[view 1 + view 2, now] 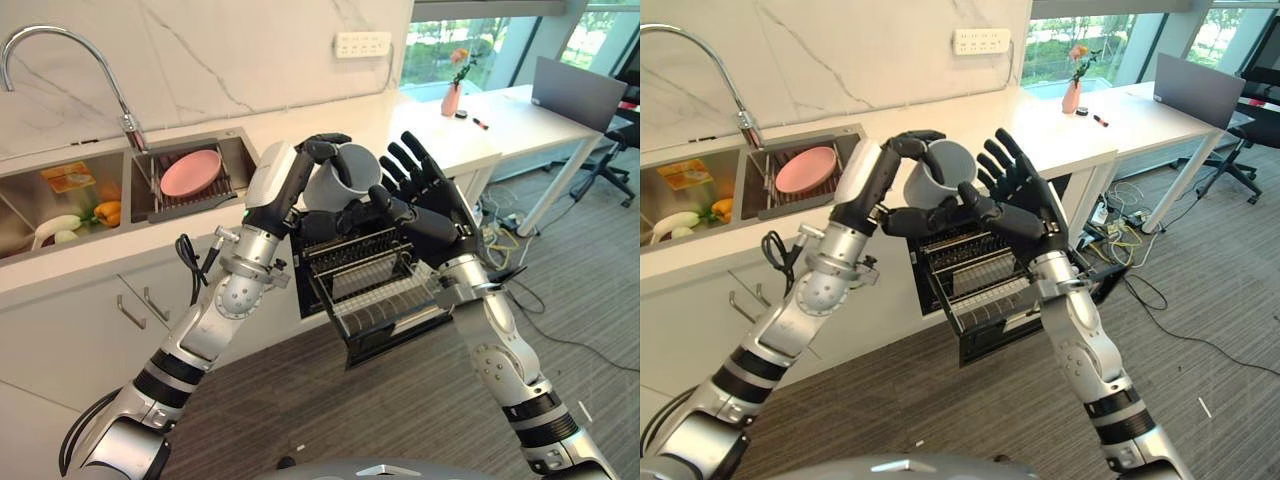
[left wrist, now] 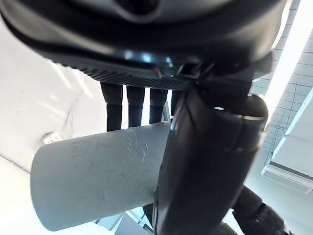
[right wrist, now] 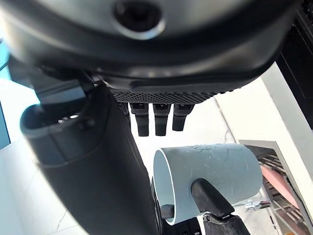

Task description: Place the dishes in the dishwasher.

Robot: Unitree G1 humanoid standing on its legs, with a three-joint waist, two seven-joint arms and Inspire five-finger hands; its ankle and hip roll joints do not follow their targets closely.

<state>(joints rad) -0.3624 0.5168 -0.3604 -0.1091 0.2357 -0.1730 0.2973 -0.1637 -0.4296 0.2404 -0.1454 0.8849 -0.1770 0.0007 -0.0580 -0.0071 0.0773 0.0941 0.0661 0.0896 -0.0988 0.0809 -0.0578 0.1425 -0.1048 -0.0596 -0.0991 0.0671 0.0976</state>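
Sink: two basins set in the white worktop, with one curved tap above them. The left basin holds vegetables; their count cannot be read reliably at this range. The right basin holds one wire rack carrying one pink plate.

Left hand: raised in front of the worktop edge, fingers curled over the far side of one grey cup, thumb pressed on the near side. The cup is gripped on its side, in the air, above the dishwasher rack.

Dishwasher: one unit below the worktop, with one wire rack pulled out over the floor. No dish can be made out in the rack.

Right hand: just beside the cup on its right, fingers straight and spread, palm toward the cup. Contact with the cup cannot be confirmed.

Far right: one desk carrying one pink vase with flowers.
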